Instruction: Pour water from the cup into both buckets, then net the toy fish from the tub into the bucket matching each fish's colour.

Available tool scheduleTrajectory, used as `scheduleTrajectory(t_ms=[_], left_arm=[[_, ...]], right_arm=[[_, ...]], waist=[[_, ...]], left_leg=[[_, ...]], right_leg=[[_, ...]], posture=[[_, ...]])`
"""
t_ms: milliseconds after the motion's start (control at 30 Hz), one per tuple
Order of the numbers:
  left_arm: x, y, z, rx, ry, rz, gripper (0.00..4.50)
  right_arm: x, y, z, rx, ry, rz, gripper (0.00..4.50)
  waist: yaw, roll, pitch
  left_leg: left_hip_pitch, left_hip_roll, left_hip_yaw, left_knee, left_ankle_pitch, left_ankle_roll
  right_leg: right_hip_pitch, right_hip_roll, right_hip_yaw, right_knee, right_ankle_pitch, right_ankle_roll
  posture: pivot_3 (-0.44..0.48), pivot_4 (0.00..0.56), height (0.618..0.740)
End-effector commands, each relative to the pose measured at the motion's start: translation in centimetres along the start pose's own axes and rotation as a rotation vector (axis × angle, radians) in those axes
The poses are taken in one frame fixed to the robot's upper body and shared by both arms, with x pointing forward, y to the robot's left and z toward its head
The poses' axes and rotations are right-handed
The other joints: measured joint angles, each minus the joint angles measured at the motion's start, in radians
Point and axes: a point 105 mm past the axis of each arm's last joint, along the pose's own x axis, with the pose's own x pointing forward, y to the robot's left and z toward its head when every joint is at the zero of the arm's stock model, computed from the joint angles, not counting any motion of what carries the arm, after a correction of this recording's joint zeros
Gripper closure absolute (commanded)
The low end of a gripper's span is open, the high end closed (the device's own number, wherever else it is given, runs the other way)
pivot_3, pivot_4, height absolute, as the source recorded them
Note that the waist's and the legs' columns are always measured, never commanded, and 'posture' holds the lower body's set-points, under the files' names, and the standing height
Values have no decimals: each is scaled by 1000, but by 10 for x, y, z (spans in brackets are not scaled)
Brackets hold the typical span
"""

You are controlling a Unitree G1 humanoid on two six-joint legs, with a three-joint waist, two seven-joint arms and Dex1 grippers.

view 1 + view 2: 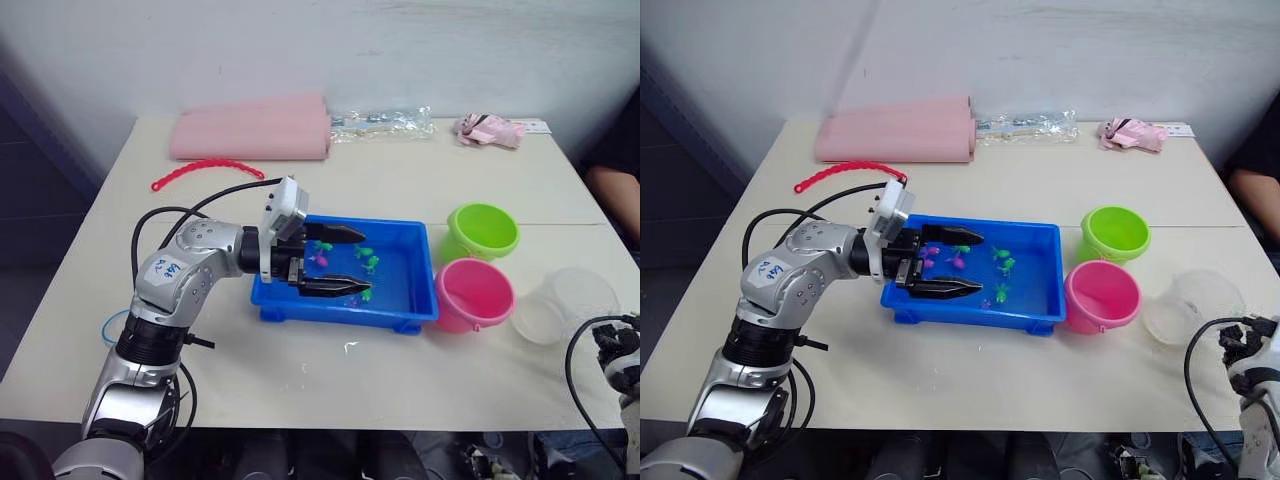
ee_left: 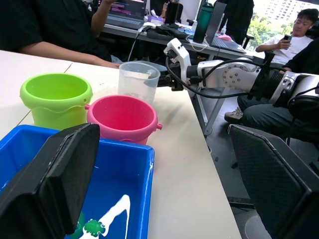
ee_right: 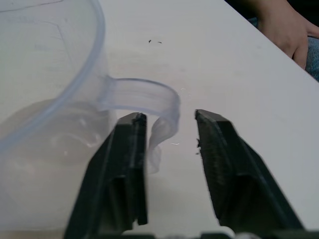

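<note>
- Early yet, by the look of it: clear cup (image 1: 563, 303) standing on the table (image 1: 400, 190) at the near right, not lifted, just right of the pink bucket (image 1: 473, 293).
- No water visible in the pink bucket or in the green bucket (image 1: 483, 231) behind it; from the left wrist view both seem empty inside, so pouring judged not yet done.
- Right gripper (image 3: 170, 149) at the cup's side handle (image 3: 149, 102), fingers spread with a gap between, one finger (image 3: 128, 149) just beside the handle's loop, nothing clamped; grasp judged as the step in hand.
- Left gripper (image 1: 340, 262) hanging over the blue tub (image 1: 345, 312), fingers wide apart, holding nothing.
- Toy fish (image 1: 364, 255) scattered in the tub, a few green and a few pink, tiny against the blue floor; none in either bucket, so all netting and sorting left to do.
- Net not made out on the table; cannot tell where it lies.
- Cup: colourless, thin-walled, handle a flat clear strap curving off the rim; whether water sits inside, hard to tell, though a faint ring shows near the bottom.
- Elsewhere: red beaded strip (image 1: 205, 171) and pink roll (image 1: 252, 131) at the far left, well apart from the tub; a person's hand (image 3: 286, 30) beyond the table edge near the cup.
</note>
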Motion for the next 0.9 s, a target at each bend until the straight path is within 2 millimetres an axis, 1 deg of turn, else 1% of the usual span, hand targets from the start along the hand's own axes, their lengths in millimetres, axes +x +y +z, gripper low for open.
scheduleTrajectory(t_ms=[33,200,367,467,567,700,800,900], left_arm=[[-2,-3,10,47,-24,-5,0],[-3,-3,8,42,-18,-3,0],[-5,-4,4,39,-7,-3,0],[-5,-4,3,34,-6,-2,0],[-5,-3,2,30,-5,-2,0],[-5,-3,1,24,-6,-1,0],[-4,-3,-2,19,-1,-4,0],[-3,-3,-4,15,4,-5,0]], right_arm=[[1,1,8,28,-55,24,4425],[-1,9,7,74,-80,80,4425],[-9,11,16,155,-136,114,4425],[-15,15,30,189,-195,139,4425],[-22,24,46,195,-245,182,4425],[-30,38,65,163,-286,227,4425],[-35,48,81,30,-303,237,4425],[-36,52,90,-74,-314,219,4425]], waist=[[-1,0,0],[0,0,0],[-8,0,0],[-12,0,0],[-12,1,1],[-11,1,1],[-10,1,1],[-8,2,1]], left_leg=[[0,0,0,0,0,0],[1,0,-1,1,0,0],[1,1,0,1,0,0],[1,1,0,0,0,0],[0,1,0,0,0,0],[0,0,0,0,0,0],[0,0,0,0,0,0],[0,0,0,0,0,0]], right_leg=[[0,0,0,0,0,0],[1,0,0,0,0,0],[1,1,0,0,0,0],[0,1,1,0,0,0],[0,0,1,0,0,0],[0,0,1,0,0,0],[0,0,1,0,0,0],[0,0,1,0,0,0]], posture=[[0,150,738],[0,150,738],[0,150,738],[0,150,738],[0,150,738],[0,150,738],[0,150,738],[0,150,738]])
